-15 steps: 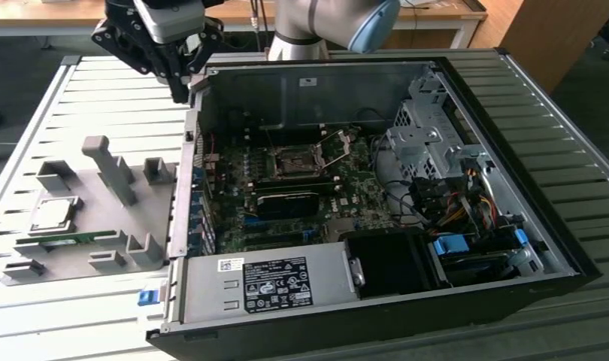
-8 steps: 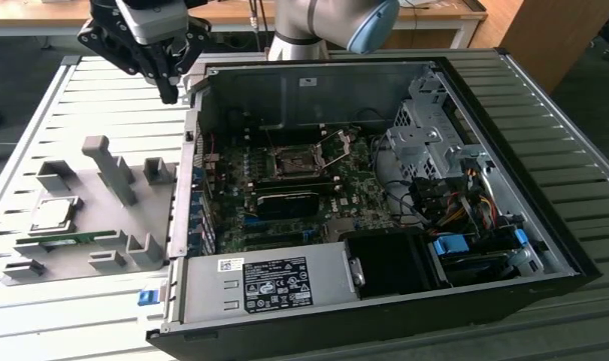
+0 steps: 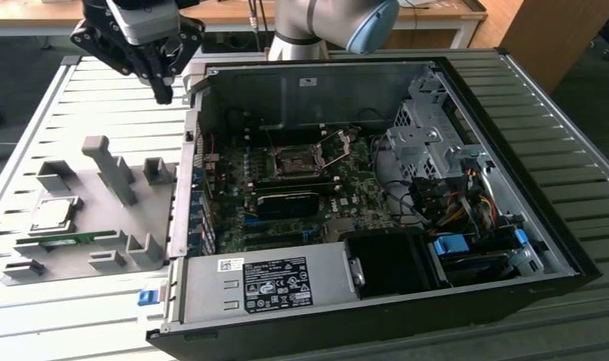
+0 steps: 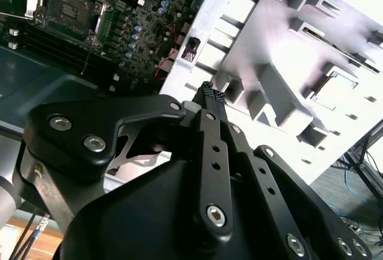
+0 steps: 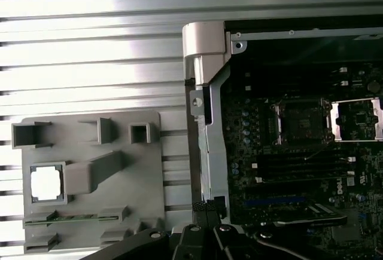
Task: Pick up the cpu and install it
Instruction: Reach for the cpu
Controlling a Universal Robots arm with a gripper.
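The cpu, a small square chip with a shiny metal top, lies flat in a recess of the grey fixture at the exterior view's left. In the first wrist view the cpu glares white. The black-framed socket on the motherboard stands uncovered with its metal lid swung up; both wrist views show that socket. My gripper hangs high over the table beside the case's far corner, well above and beyond the cpu. Its fingers are shut with nothing between them.
The open computer case takes up the exterior view's middle and right, with cables, a drive cage and a power supply inside. A green memory stick lies on the fixture near the cpu. Upright grey posts rise from the fixture.
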